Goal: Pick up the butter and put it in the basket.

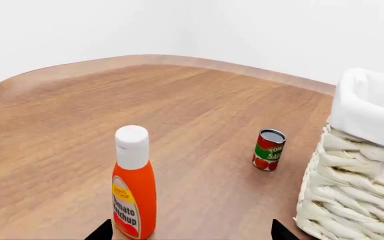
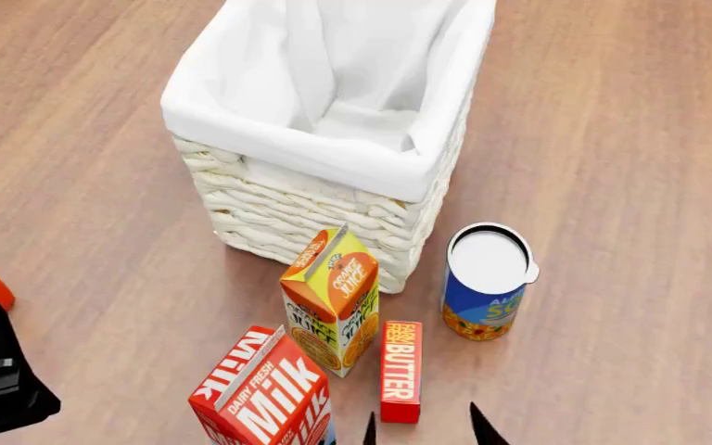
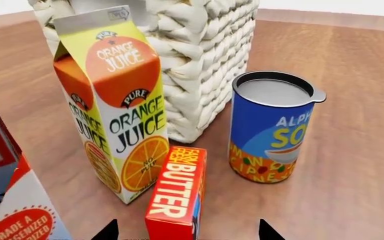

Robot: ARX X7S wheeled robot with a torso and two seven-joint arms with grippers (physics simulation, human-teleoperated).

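- Right gripper (image 3: 186,231): I see both fingertips spread wide, one either side of the near end of the butter (image 3: 177,194), not touching it. In my head view the same tips (image 2: 421,428) poke up at the bottom edge, just below the butter (image 2: 402,371).
- Left gripper (image 1: 190,232): tips spread apart and holding nothing, with the ketchup bottle (image 1: 134,186) standing just inside one tip.
- Worktop (image 2: 629,167): wood grain, carries everything.
- Basket (image 2: 319,209): biggest item, cream wicker with a white liner folded over the rim; sits beyond the cartons in my head view.
- Milk carton (image 2: 260,394): red and white, nearest me, left of the butter, cut off by the bottom edge.
- Orange juice carton (image 2: 330,298): upright, between basket and milk, just beside the butter's left side.
- Soup can (image 2: 489,283): blue label, upright, right of the juice, near the basket's corner.
- Butter: slim red box lying flat on the worktop, long axis pointing toward the basket, between juice carton and soup can, outside the basket.
- Tomato sauce can (image 1: 269,150): small, upright, near the basket wall (image 1: 342,200) in my left wrist view.
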